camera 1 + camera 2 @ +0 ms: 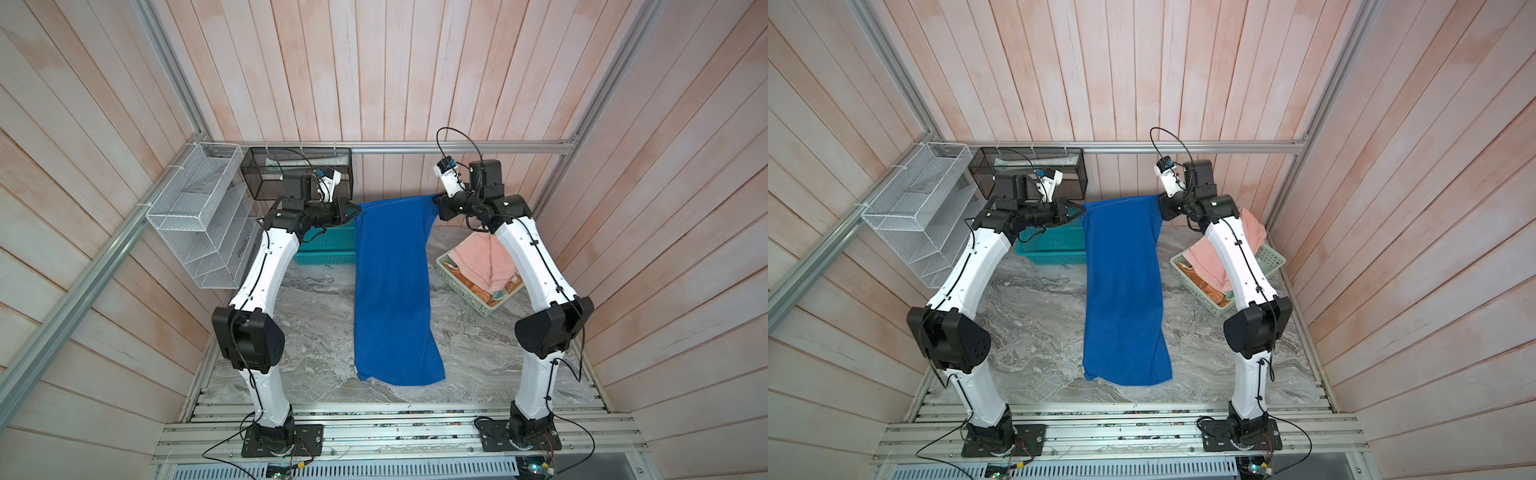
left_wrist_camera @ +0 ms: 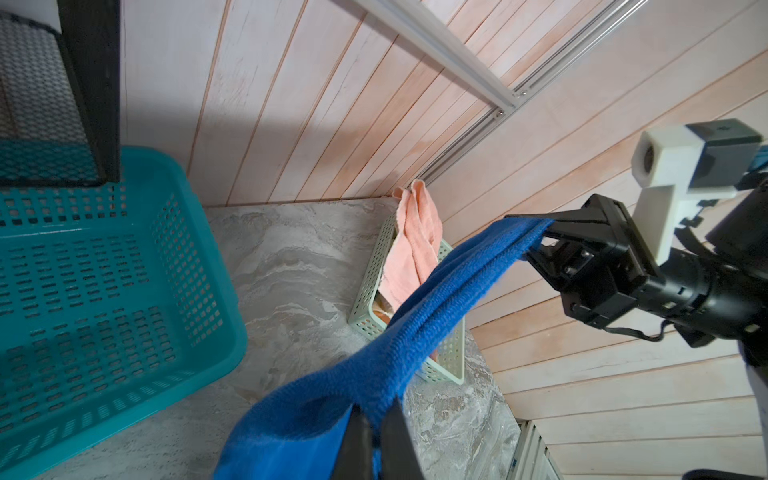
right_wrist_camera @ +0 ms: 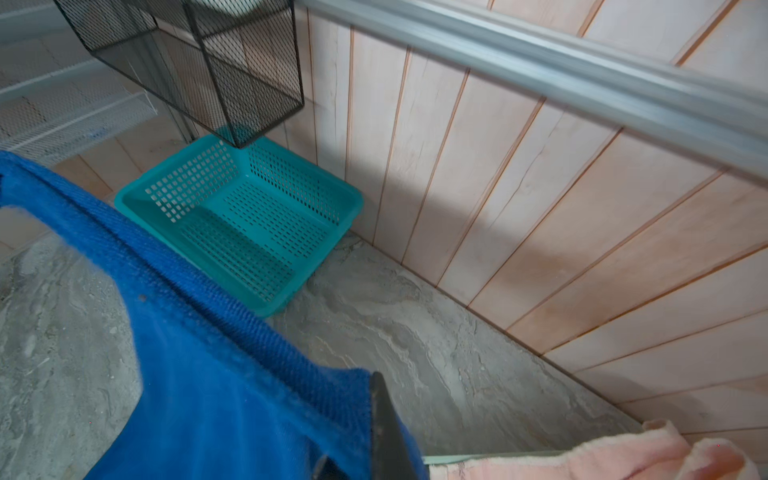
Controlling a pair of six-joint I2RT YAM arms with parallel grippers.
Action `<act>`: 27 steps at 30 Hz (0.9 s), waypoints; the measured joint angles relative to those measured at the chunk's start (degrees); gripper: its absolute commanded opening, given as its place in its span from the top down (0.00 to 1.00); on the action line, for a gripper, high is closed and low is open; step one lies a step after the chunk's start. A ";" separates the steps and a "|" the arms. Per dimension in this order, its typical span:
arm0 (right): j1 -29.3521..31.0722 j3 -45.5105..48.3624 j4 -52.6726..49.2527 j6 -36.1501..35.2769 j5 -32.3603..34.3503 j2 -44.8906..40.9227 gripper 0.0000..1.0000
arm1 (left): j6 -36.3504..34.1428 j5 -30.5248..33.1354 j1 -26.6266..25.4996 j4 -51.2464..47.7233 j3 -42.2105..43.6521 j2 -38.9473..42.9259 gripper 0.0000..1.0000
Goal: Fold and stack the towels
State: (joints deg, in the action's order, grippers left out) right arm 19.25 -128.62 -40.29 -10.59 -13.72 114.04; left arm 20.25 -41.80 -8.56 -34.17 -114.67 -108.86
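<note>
Left gripper [image 1: 356, 210] and right gripper [image 1: 435, 202] each pinch a top corner of the blue towel [image 1: 392, 291], which hangs between them and trails below onto the table [image 1: 307, 332], so I'd hold that edge taut and level while laying it flat.

Place: lab booth styled as a home
Walls: wood planks [image 1: 374, 62] in an aluminium frame [image 1: 457, 146]
Worktop: marble-look slab [image 1: 316, 332]
Far left corner: hanging wire rack [image 1: 195, 216]
Near edge: bolted arm bases [image 1: 282, 441]
</note>
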 measured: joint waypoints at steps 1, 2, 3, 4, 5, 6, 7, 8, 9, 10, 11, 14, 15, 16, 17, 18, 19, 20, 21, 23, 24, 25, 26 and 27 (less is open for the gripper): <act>-0.07 2.03 0.85 0.17 -0.07 -0.50 1.00 | -0.26 -0.04 0.00 0.31 0.72 0.00 1.00; -0.11 5.05 1.88 0.39 -0.15 -1.49 1.00 | -0.48 -0.17 0.02 0.98 1.86 0.39 1.00; -0.11 8.39 2.84 0.68 -0.37 -2.71 1.00 | -0.66 -0.35 0.04 2.01 3.69 1.16 1.00; -0.11 12.31 4.42 1.07 -0.50 -4.31 1.00 | -0.76 -0.52 0.04 2.78 5.86 2.10 1.00; -0.09 16.26 5.84 1.42 -0.76 -6.10 1.00 | -0.76 -0.85 0.02 3.67 8.55 3.28 1.00; 0.02 20.46 6.97 1.81 -1.20 -8.09 1.00 | -0.76 -1.29 0.02 4.42 11.67 4.63 1.00; 0.22 24.83 8.61 2.29 -1.46 -10.40 1.00 | -0.74 -1.49 -0.04 5.53 14.93 6.12 1.00; 0.42 28.09 9.46 2.71 -1.81 -12.26 1.00 | -0.74 -1.77 -0.07 6.40 18.10 7.56 1.00; 0.79 31.61 10.43 3.26 -2.01 -14.51 1.00 | -0.57 -1.97 -0.15 7.50 21.75 9.25 1.00; 1.18 34.80 11.37 3.80 -2.16 -16.65 1.00 | -0.42 -2.14 -0.39 8.94 25.86 11.28 1.00; 1.57 37.62 12.39 4.35 -2.23 -18.67 1.00 | -0.28 -2.12 -0.61 9.88 29.11 12.96 1.00; 3.74 46.93 14.29 6.21 -0.85 -25.03 1.00 | 0.83 -0.52 -2.36 14.05 40.44 18.86 1.00; 4.55 50.07 15.15 6.86 -0.15 -26.80 1.00 | 1.42 0.35 -3.02 15.50 44.04 20.63 1.00; 5.51 53.20 15.54 7.74 0.46 -28.30 1.00 | 2.03 1.09 -3.56 16.48 47.06 21.97 1.00; 6.40 56.33 16.33 8.79 1.01 -29.40 1.00 | 2.71 2.12 -4.35 17.86 50.80 23.43 1.00; 7.48 59.65 17.14 9.77 1.44 -30.38 1.00 | 3.48 3.58 -5.14 19.47 55.08 24.76 1.00; 8.09 61.86 17.68 10.62 1.66 -30.75 1.00 | 4.26 4.20 -5.77 20.31 57.55 25.40 1.00; 9.05 65.68 19.12 11.82 1.79 -31.26 1.00 | 5.14 5.35 -6.78 21.90 61.46 26.03 1.00; 9.68 68.63 19.98 12.90 1.81 -31.41 1.00 | 5.90 5.90 -7.45 22.73 63.91 26.16 1.00; 10.47 74.86 21.97 15.15 1.49 -31.41 1.00 | 7.30 7.45 -9.16 24.98 69.05 26.05 1.00; 10.62 77.55 23.04 16.20 1.16 -31.41 1.00 | 7.98 7.87 -9.84 25.70 70.99 25.79 1.00; 10.64 79.67 24.02 17.07 0.83 -31.41 1.00 | 8.55 8.20 -10.45 26.53 72.46 25.29 1.00; 10.69 81.31 24.85 17.88 0.48 -31.32 1.00 | 8.96 8.48 -10.86 27.45 73.26 24.48 0.98; 10.73 82.64 25.77 18.56 0.09 -31.06 1.00 | 9.29 8.70 -11.15 28.17 73.50 23.43 0.90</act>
State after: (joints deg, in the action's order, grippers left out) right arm 29.98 -45.98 -14.52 7.97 -13.63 82.98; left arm 29.54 -33.10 -19.70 -6.00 -41.17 -85.43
